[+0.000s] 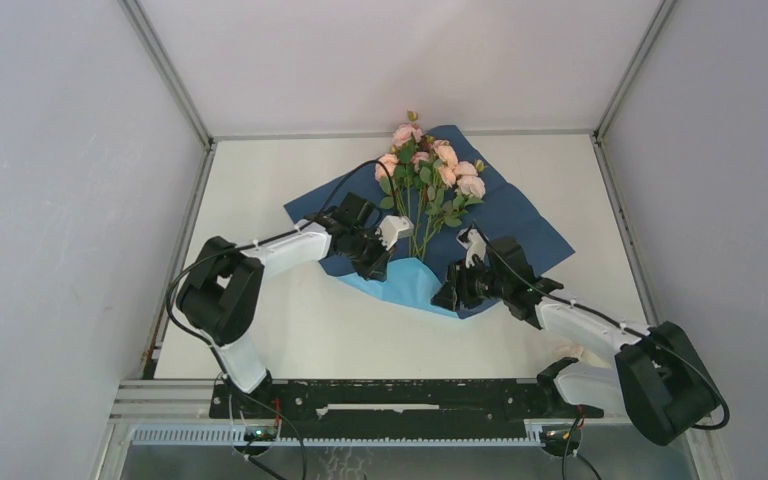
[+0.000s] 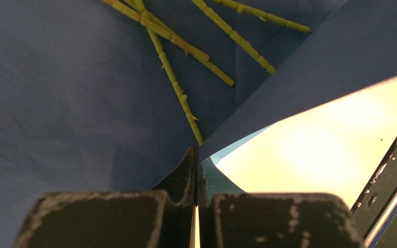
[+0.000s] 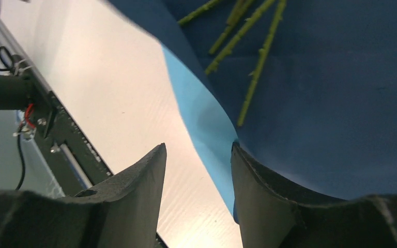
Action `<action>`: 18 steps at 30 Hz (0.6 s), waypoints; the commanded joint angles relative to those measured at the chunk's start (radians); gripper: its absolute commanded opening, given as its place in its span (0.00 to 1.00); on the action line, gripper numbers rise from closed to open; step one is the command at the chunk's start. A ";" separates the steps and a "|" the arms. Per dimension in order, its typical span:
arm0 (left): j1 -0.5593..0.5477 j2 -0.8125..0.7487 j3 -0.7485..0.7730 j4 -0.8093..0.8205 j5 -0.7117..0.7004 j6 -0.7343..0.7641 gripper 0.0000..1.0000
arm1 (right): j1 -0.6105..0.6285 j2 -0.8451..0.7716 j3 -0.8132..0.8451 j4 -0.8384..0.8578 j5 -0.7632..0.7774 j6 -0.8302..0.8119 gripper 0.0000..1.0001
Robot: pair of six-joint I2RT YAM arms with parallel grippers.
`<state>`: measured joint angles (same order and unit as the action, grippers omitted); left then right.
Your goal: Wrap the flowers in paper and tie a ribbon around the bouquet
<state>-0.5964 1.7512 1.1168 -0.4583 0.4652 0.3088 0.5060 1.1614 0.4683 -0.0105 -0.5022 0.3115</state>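
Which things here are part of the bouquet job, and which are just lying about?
In the job:
- flowers, lying on the paper
- paper, near edge folded up
- left tool, shut on the paper
- right tool, open at the paper's edge

Just there:
- table
- rail
- cable

White arms (image 1: 290,247) — black joints (image 1: 222,292), cables (image 1: 340,187)

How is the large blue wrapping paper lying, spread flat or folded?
Partly folded: the blue paper has its near corner turned up over the green stems, showing its lighter underside; the rest lies spread.
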 commanded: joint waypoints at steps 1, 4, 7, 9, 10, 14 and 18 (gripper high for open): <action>0.010 0.010 0.057 0.000 0.001 -0.020 0.00 | 0.003 0.046 -0.006 0.075 0.077 -0.023 0.57; 0.015 0.009 0.054 -0.001 -0.001 -0.019 0.00 | -0.001 0.038 -0.014 0.066 0.084 -0.015 0.57; 0.014 0.014 0.055 -0.005 0.001 -0.017 0.00 | -0.017 0.003 -0.016 0.038 0.114 -0.021 0.57; 0.014 0.015 0.059 -0.009 0.006 -0.017 0.00 | -0.051 -0.007 -0.016 0.016 0.121 -0.026 0.58; 0.014 0.015 0.060 -0.010 0.008 -0.017 0.00 | -0.066 -0.007 -0.017 0.015 0.109 -0.027 0.58; 0.014 0.008 0.059 -0.010 0.009 -0.016 0.00 | -0.046 0.025 -0.025 0.039 -0.013 -0.046 0.59; 0.015 0.007 0.060 -0.013 -0.009 -0.023 0.00 | -0.026 0.094 -0.022 0.087 -0.056 -0.010 0.56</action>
<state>-0.5877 1.7641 1.1168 -0.4591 0.4644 0.3031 0.4652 1.2030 0.4469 0.0002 -0.4725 0.2935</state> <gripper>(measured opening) 0.004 0.585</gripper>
